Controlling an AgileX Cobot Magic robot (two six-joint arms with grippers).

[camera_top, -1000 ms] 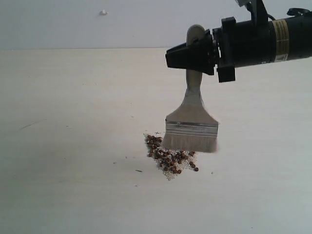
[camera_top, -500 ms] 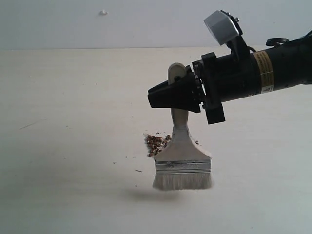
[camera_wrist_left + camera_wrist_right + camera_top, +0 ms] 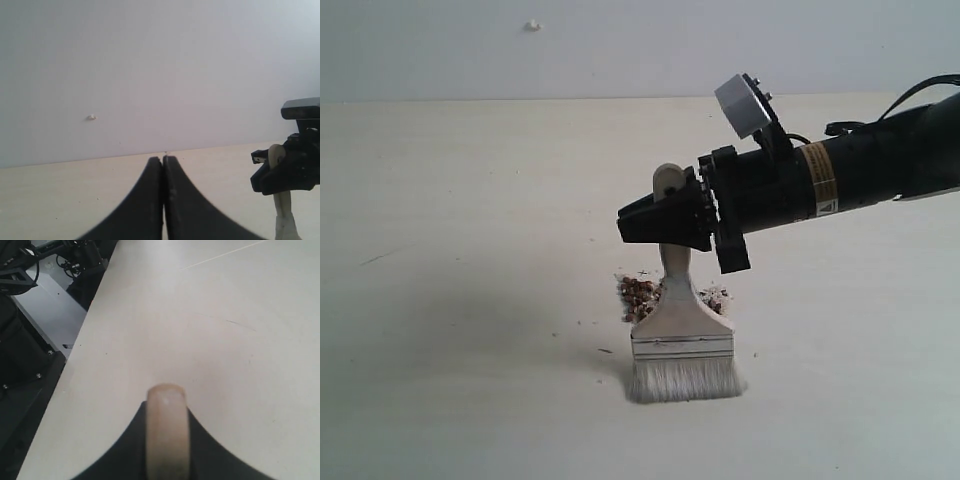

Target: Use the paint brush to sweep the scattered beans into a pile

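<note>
Beans [image 3: 639, 296], dark reddish-brown and mixed with white grains, lie on the table [image 3: 470, 260] at about 7 o'clock from the right gripper [image 3: 655, 222] in the exterior view, below it and clear of its jaws. That gripper is clenched on the wooden handle of the paint brush [image 3: 680, 318], gripping it just below the rounded end, which pokes out at 12 o'clock above the black fingers. The brush hangs upright from the grip toward 6 o'clock: handle, then silver ferrule [image 3: 682, 347], then pale bristles [image 3: 685, 381], whose tips appear to meet the table.

The pile [image 3: 642, 292] sits at 11 o'clock from the bristles, behind the brush and partly hidden by it. A few more beans show past the brush's other shoulder, at 1 o'clock from the ferrule. Tiny dark specks dot the table at 9 o'clock from the ferrule.

The left gripper [image 3: 163, 163], seen only in its own wrist view, has its jaws pressed together on nothing and faces the pale wall [image 3: 150, 60], well apart from the brush.
</note>
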